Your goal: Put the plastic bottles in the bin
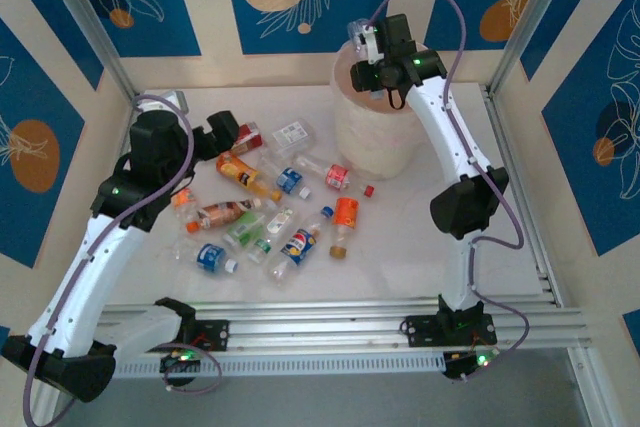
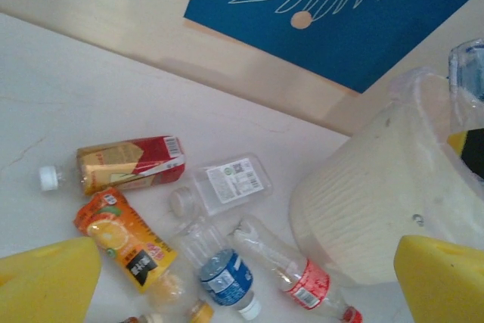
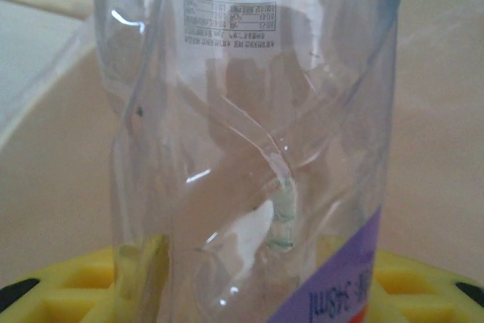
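Hanging over the far-right bin [image 1: 375, 142], the right gripper [image 1: 364, 50] pinches a crushed clear bottle [image 3: 249, 134], not yet released; the left gripper [image 1: 232, 133] gapes above about a dozen bottles [image 1: 270, 209] remaining on the table [image 1: 420, 232].

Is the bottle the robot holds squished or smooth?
Squished. The clear bottle in the right gripper has deep creases and folds in its wall.

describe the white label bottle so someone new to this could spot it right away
Find the big white bin at the back of the table. Just left of it, at the far edge of the scattered pile, lies a clear bottle. Its label is plain white with small print, unlike the red-labelled bottle on its left.
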